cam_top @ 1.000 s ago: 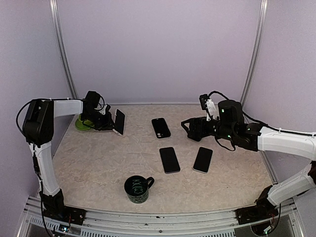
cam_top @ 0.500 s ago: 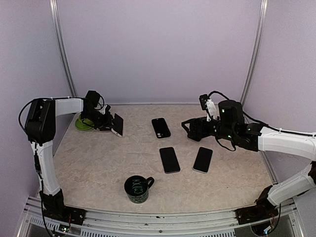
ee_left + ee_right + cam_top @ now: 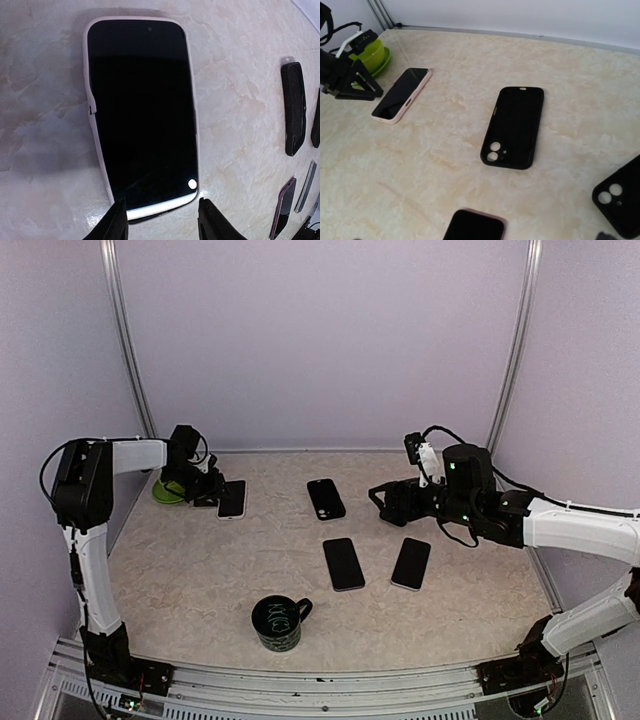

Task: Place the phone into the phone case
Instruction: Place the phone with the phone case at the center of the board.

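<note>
Phones point(image 3: 343, 563) point(image 3: 411, 563) point(image 3: 231, 499): three | black phone cases point(image 3: 512, 127) point(image 3: 620, 200): two | mug point(image 3: 278, 623): one | green bowl point(image 3: 372, 56): one

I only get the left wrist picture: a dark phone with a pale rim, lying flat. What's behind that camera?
Observer: A green bowl sits right behind the left gripper.
Visitor: Anything else I'm missing?
Observer: A black mug stands near the front edge of the table.
Visitor: And the other arm?
Observer: The right gripper hangs open above the table, holding nothing.
</note>
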Motion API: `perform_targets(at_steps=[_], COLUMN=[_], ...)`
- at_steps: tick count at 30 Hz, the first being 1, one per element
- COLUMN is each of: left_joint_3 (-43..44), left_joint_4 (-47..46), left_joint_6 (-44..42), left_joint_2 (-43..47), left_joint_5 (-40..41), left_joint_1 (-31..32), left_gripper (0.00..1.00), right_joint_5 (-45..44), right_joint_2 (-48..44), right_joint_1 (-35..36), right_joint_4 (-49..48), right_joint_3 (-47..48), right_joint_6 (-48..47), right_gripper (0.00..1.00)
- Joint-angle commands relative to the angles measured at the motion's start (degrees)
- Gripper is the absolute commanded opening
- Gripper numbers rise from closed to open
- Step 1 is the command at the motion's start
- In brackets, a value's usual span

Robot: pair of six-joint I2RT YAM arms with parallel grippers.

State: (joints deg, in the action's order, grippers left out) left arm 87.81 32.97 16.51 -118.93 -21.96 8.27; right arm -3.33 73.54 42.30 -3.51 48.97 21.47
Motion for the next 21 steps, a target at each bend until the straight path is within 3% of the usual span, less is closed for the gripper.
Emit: perform_targets(at_steps=[1,4,9,14,17,21], left_joint_3=[1.69,0.01,-3.71,-10.76,-15.17,-20.10], left_joint_4=[-0.67,-2.54,-6.98,-13.55,-17.04,-20.39], left_joint_6=[0.69,1.51,3.19,5.97,7.17,9.14], left_joint_2=[-2.51,-1.16,4.72,14.10,20.91,29.38], left_joint_5=[3.97,4.58,5.78,7.91,13.04,24.47], left_joint_1=[-0.10,-0.11,1.06,4.52,8.28,14.19], left_gripper=[0.49,0.51,0.62,0.82,0.97,0.99], right_joint_5=[-0.96,-2.32,-6.95,-11.23,-12.36,-12.00], right_joint_2=[-0.68,-0.23,1.84,3.28,4.23,6.06], right_joint_1=[-0.26,-0.20,-0.21,-0.43,-1.06,-1.69], right_joint_4=[0.62,1.97,5.70,7.54,8.53,9.36], right_joint_3=[-0.41,0.27,2.50,3.57,4.15,4.14], right_joint_6=[-1.08,-2.64,-5.61,-7.26,-6.80,-3.97], right_gripper=[1.00,1.00,1.00,1.00,1.00,1.00])
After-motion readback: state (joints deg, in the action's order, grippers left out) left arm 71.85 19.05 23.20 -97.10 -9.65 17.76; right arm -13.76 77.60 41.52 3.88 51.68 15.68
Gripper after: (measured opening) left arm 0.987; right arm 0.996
